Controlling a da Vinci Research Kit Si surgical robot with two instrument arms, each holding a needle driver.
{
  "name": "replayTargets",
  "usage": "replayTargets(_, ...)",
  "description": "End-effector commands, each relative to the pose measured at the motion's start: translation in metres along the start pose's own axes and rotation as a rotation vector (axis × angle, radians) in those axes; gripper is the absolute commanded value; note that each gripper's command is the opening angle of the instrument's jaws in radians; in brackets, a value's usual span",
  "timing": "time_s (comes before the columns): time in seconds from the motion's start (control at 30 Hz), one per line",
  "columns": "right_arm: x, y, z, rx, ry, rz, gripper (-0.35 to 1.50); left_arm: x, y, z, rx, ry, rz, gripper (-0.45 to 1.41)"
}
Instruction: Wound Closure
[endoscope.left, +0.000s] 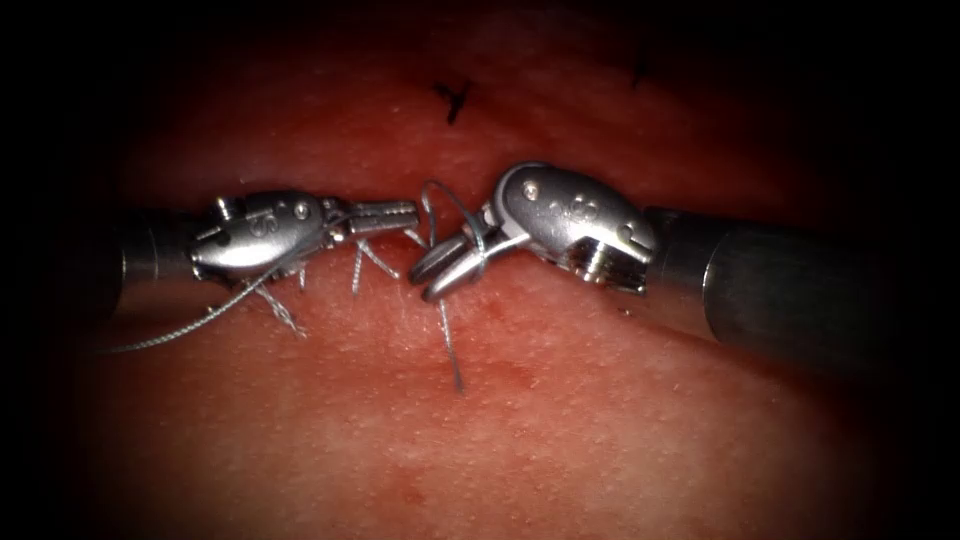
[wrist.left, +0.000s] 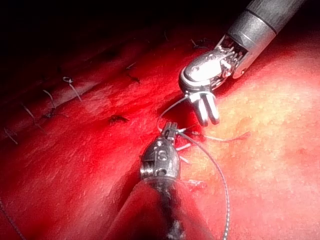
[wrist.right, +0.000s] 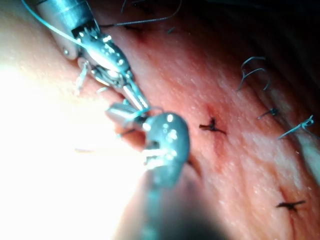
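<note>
**A:** Endoscope view first. What holds what?

**B:** The left gripper (endoscope.left: 385, 214) is closed, and I judge it is pinching the thread (endoscope.left: 180, 328), which trails off toward the tissue's (endoscope.left: 600, 420) left edge. The right gripper (endoscope.left: 440, 268) has its jaws a little apart with nothing between them. A turn of thread is wound round the outside of them. A short tail (endoscope.left: 452, 350) lies on the tissue just below it.

**A:** So which step is this?

**B:** Knot-tying, by my reading. The next move calls for keeping that turn on the jaws while they take a free end.

**A:** And the left wrist view?

**B:** It agrees. The right jaws stand parted, and the thread arcs from them to the left tool's closed tip.

**A:** The right wrist view?

**B:** Glare washes over the right jaws, so their gap is hard to read there. Finished stitches (endoscope.left: 455, 100) sit further along the tissue.

**A:** The needle?

**B:** I cannot place it. Neither tool grips it. The cut itself is hard to trace behind the tools.
</note>
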Motion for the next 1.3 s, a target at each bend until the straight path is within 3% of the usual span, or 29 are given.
replayTargets(0.03,0.0003,0.001,0.0004,0.008,-0.012,-0.007,0.41,0.0001,-0.0003,0.0009,-0.003,0.003,0.002,-0.45)
replayTargets(0.13,0.0006,0.0005,0.0016,0.058,-0.064,-0.046,0.42,0.0001,0.0,0.0009,-0.007,0.001,0.007,-0.45)
replayTargets(0.17,0.0012,0.0003,0.0027,0.106,-0.117,-0.092,0.52,0.0001,0.0,0.0008,-0.008,0.001,0.007,-0.45)
replayTargets(0.43,0.0013,0.0005,0.0036,0.218,-0.213,-0.164,0.64,0.0,0.0,0.0005,-0.011,0.001,0.008,-0.45)
replayTargets(0.67,0.0004,0.0013,0.0025,0.233,-0.248,-0.166,0.91,-0.0002,0.0001,0.0002,-0.017,0.002,0.01,-0.45)
replayTargets(0.97,-0.0017,0.001,0.0039,0.26,-0.333,-0.174,0.91,-0.0003,0.0002,-0.0002,-0.026,0.003,0.012,-0.45)
replayTargets(1.03,-0.0024,0.001,0.0042,0.271,-0.365,-0.175,0.84,-0.0003,0.0002,-0.0004,-0.027,0.003,0.012,-0.45)
replayTargets(1.07,-0.0026,0.001,0.0042,0.272,-0.372,-0.174,0.71,-0.0003,0.0002,-0.0004,-0.028,0.003,0.012,-0.45)
replayTargets(1.13,-0.0029,0.0011,0.0042,0.298,-0.374,-0.171,-0.11,-0.0004,0.0003,-0.0006,-0.03,0.003,0.013,-0.45)
replayTargets(1.17,-0.0029,0.0012,0.0041,0.302,-0.379,-0.17,-0.35,-0.0004,0.0004,-0.0007,-0.031,0.003,0.013,-0.45)
replayTargets(1.3,-0.003,0.0013,0.0042,0.307,-0.384,-0.175,-0.35,-0.0005,0.0014,-0.0014,-0.036,0.003,0.014,-0.45)
